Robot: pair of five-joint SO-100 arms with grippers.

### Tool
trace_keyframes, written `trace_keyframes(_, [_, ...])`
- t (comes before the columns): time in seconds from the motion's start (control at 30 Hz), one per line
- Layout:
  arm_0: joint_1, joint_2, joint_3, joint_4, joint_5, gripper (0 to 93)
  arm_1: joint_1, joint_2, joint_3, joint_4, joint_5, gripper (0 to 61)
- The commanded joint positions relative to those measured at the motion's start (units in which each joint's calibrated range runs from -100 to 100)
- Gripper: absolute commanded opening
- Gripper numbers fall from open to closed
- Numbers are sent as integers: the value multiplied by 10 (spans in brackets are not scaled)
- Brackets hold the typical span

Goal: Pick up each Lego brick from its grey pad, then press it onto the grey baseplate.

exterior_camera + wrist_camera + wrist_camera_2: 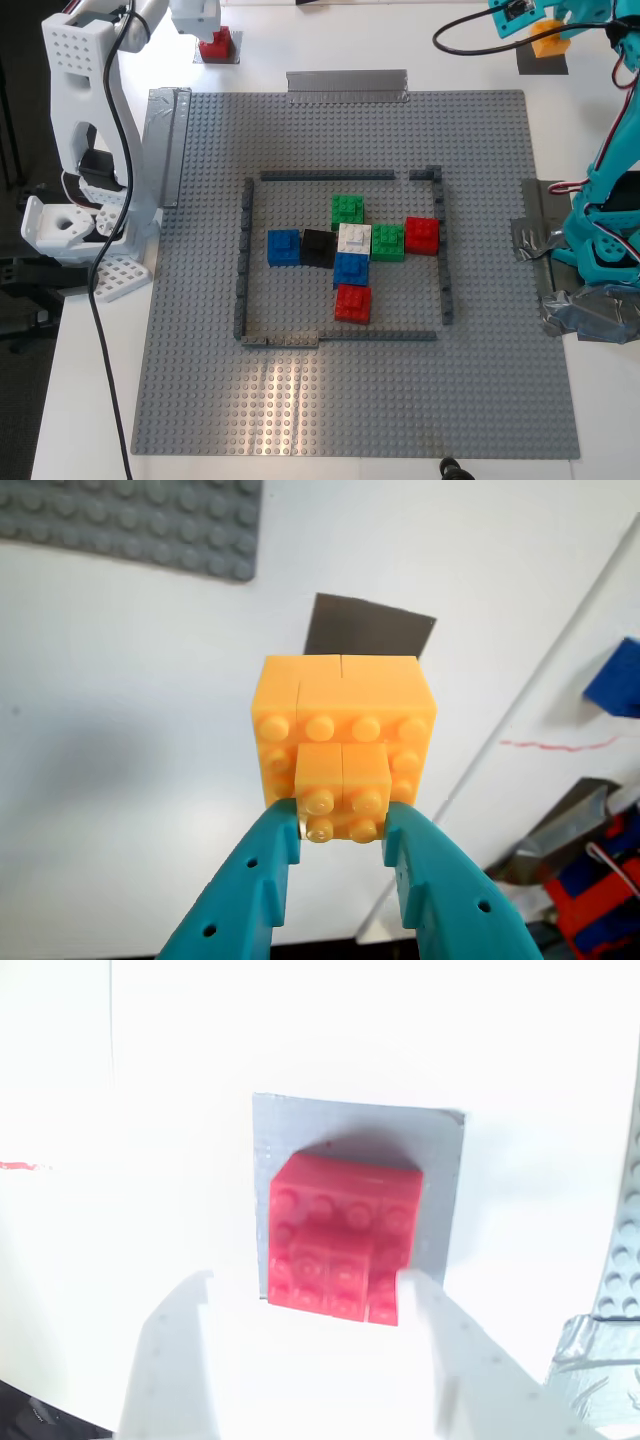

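While raised above the dark grey square pad (370, 636) on the white desk (120, 780), teal first gripper (343, 832): jaws clamped on the orange studded plastic brick (342, 742). White second gripper (305, 1295): jaws spread around the red studded brick (343, 1237), resting on the light grey pad (440, 1160). No legible writing.

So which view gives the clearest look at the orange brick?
The first wrist view: the orange brick fills the frame centre, studs sharp, held between my first gripper's teal fingers above its dark pad. The exterior view shows much of it under the teal arm. The second wrist view misses it entirely.
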Motion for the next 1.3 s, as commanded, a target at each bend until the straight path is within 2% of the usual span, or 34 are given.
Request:
trace_keyframes(0.0, [-52,-101,-4,92,6,0,-7,-9,-18,-12,0,222])
trace_keyframes(0.07, [-91,-131,-4,133,9,0,-7,-6,-17,-16,0,219])
trace_keyframes(0.2, [-182,-200,23,140,15,0,-7,-2,-18,-21,2,214])
trace_keyframes(0.37, [-309,-318,154,140,22,0,-2,0,-20,-24,8,197])
trace_keyframes(0.5, [-420,-399,267,140,19,0,2,2,-13,-30,8,152])
trace_keyframes(0.63, [-528,-446,325,140,16,0,6,2,-11,-32,9,105])
trace_keyframes(0.73, [-598,-456,337,140,7,0,7,2,-11,-32,11,72])
trace_keyframes(0.83, [-671,-454,338,131,3,0,7,2,-9,-28,15,8])
trace_keyframes(1.07, [-786,-402,340,84,-17,0,11,-20,-3,-15,14,3])
trace_keyframes(1.27, [-800,-311,339,16,-17,0,17,-69,-30,29,11,3])
